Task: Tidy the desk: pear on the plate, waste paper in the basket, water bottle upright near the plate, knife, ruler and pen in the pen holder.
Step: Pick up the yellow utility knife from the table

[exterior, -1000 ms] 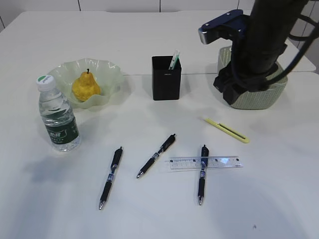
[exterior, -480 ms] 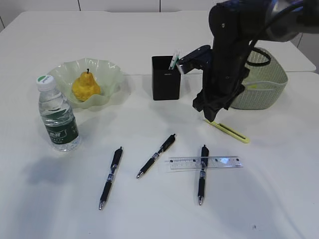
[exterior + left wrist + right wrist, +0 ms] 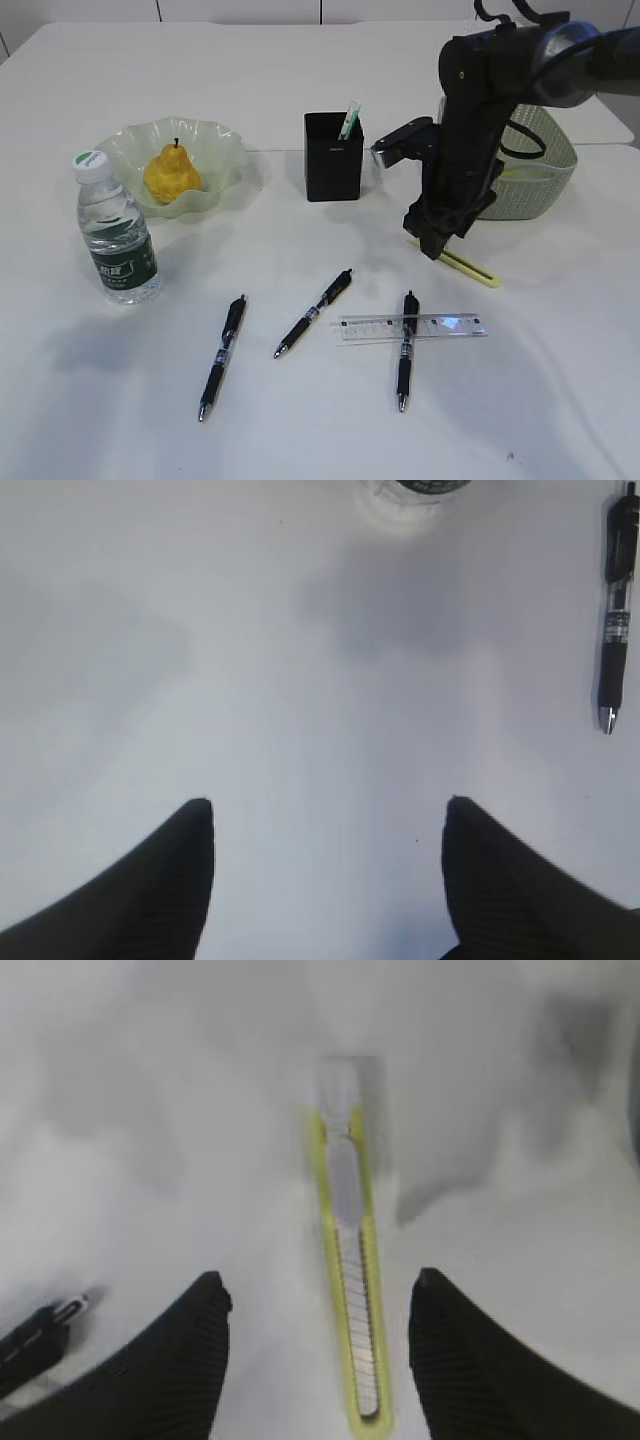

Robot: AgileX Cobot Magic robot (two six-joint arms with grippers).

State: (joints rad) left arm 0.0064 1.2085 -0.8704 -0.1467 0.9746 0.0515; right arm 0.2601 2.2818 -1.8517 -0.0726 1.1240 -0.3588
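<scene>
Knife (image 3: 348, 1290) lying flat on the desk (image 3: 300, 420), yellow body, blade part-way out, sitting right between the two fingers of the right pincer (image 3: 318, 1345). Pincer gaping open, fingers either side of the knife and apart from it, gripping nothing. In the exterior view, same knife (image 3: 455, 262) lying at a slant in front of the basket (image 3: 545, 170), right arm's tip (image 3: 432, 243) hanging over its upper end.

Left pincer (image 3: 328, 875) also standing open over bare desk, holding nothing; one pen (image 3: 618, 605) at the right edge of its view, bottle base just showing at the top.

Pear (image 3: 172, 172) sitting on the plate (image 3: 222, 150), far left. Bottle (image 3: 115, 232) standing upright just in front of the plate, cap on. Pen holder (image 3: 333, 158) standing mid-desk with one green-and-white pen poking out of it. Three dark pens lying loose in front: left (image 3: 222, 355), middle (image 3: 314, 312), right (image 3: 405, 348). Ruler (image 3: 412, 326) lying across the right pen, touching it. Basket contents hard to tell, mostly hidden behind the arm.
</scene>
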